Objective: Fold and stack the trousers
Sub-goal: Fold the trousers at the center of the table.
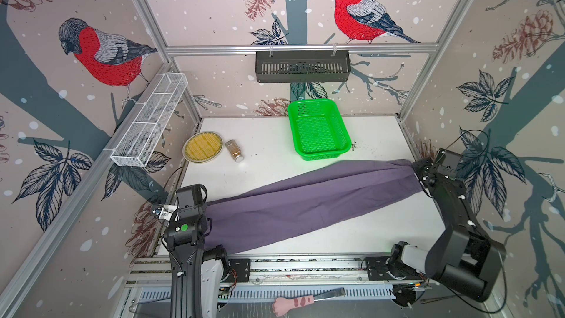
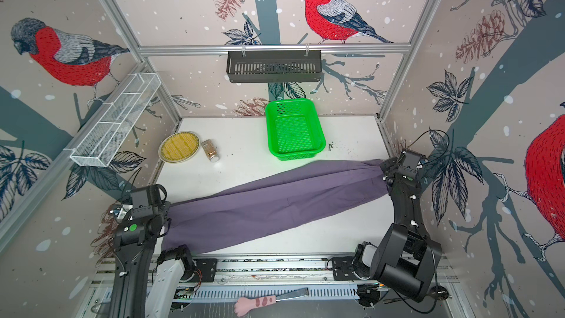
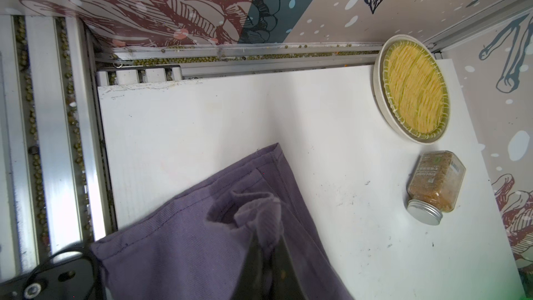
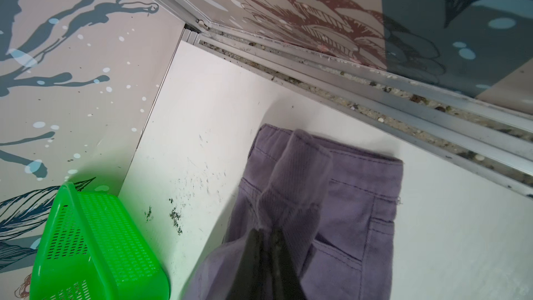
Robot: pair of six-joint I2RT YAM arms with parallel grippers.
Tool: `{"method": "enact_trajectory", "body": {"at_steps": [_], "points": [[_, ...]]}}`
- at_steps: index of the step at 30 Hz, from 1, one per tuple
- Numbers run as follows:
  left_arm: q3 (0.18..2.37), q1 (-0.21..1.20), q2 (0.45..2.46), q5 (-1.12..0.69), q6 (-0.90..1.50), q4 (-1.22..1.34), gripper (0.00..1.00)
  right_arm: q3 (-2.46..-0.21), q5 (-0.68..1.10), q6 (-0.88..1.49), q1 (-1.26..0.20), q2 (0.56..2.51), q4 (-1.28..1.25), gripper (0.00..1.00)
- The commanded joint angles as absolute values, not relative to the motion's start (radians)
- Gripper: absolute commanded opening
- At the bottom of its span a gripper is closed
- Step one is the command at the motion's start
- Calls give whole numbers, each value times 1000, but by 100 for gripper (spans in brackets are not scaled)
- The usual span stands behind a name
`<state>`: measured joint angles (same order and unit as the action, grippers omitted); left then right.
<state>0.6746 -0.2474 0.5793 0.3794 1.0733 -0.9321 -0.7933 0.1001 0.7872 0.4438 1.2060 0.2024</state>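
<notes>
- Green perforated plastic basket (image 1: 324, 155) stands on the white tabletop (image 1: 269, 136) against the back wall. Only its own mesh floor shows inside.
- Dusty purple-grey cloth trousers (image 1: 305, 203) lie stretched in a diagonal band just robot-side of the basket, running from its right to well left of it.
- Right gripper (image 4: 266, 233): jaws pinched together on a bunched fold at the waistband end, right of the basket. A pocket seam shows there.
- Left gripper (image 3: 269, 243): jaws pinched on bunched cloth at the hem end, far left and robot-side of the basket.
- Round cream plate (image 1: 184, 149), left of the basket, holds a yellow strand-like filling.
- Clear jar (image 1: 234, 150) with a silver lid lies on its side between plate and basket, with brown granules inside.
</notes>
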Motion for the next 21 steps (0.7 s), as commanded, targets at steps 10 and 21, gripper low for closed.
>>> {"method": "enact_trajectory", "body": {"at_steps": [10,21], "points": [[600,-250,540,373,1197,-1013,0,-636,-30,808,460,1069,283,3],[613,-250,494,402,1244,-1058,8,-565,-135,848,463,1062,313,24]]}}
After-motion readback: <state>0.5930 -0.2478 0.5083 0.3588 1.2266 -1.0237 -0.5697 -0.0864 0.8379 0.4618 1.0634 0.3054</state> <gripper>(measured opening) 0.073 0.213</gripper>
